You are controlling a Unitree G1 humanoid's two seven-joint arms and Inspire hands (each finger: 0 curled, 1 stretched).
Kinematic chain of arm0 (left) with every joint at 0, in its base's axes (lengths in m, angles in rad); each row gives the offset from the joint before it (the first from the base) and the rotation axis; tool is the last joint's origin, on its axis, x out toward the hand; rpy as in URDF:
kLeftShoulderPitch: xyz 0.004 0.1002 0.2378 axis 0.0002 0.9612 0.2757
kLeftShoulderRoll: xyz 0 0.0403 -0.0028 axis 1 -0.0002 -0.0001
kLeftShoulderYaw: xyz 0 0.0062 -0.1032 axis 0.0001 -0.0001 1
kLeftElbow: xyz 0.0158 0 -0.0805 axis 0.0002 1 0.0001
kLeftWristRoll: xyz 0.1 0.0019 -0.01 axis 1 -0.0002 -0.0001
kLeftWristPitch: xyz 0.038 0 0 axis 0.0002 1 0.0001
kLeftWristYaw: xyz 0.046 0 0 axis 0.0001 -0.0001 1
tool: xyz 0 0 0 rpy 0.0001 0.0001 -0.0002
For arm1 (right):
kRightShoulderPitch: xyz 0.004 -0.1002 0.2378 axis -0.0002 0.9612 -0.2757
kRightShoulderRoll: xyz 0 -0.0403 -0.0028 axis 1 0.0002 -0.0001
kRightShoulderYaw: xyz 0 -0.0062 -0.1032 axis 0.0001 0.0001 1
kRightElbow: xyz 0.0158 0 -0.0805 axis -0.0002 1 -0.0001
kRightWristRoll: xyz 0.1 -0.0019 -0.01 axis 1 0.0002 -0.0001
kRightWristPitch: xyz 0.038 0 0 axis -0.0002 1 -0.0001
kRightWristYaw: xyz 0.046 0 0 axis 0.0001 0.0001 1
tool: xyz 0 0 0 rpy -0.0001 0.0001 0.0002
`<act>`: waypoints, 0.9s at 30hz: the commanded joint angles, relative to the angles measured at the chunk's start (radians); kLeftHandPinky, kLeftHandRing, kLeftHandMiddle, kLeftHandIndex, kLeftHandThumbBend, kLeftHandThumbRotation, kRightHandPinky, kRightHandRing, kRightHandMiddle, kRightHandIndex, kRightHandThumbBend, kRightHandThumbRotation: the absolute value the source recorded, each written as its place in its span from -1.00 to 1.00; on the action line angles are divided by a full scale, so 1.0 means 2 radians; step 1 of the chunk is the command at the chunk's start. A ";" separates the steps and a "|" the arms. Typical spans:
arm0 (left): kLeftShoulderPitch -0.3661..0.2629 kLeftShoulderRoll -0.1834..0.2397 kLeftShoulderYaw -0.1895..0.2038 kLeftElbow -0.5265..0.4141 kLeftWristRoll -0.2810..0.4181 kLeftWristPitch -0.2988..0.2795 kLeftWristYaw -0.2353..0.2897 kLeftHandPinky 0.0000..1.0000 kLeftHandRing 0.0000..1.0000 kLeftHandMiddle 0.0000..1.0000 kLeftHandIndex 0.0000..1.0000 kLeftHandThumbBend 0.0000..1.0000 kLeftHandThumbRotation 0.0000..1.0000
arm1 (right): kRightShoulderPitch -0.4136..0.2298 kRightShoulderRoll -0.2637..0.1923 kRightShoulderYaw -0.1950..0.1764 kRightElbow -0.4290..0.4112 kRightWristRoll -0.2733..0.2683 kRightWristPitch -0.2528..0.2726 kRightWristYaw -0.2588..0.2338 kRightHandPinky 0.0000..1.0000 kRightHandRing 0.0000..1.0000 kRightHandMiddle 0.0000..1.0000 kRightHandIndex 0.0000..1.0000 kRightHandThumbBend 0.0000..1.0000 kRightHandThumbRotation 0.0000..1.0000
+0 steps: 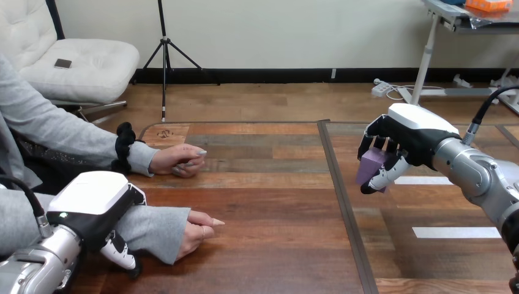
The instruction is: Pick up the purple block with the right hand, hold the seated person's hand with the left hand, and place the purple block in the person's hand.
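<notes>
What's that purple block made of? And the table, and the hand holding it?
The block: matte pale purple, flat faces, no glint; maybe foam or painted wood, can't tell which. The table: wood planks or wood-look laminate, grain showing, slight sheen. The right hand: glossy white shell over black parts, probably plastic.

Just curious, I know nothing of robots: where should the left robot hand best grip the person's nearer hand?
Probably at the sleeved wrist, from above and the robot's side: the person's nearer hand lies loosely curled, low on the table, while the left robot hand is just behind that wrist.
</notes>
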 commanded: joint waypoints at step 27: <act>-0.018 -0.015 0.000 0.019 -0.046 -0.004 0.005 -0.39 -0.23 -0.17 -0.18 0.65 -1.00 | -0.054 -0.009 -0.011 -0.020 0.008 0.003 -0.004 -0.24 -0.13 -0.04 -0.07 0.47 -1.00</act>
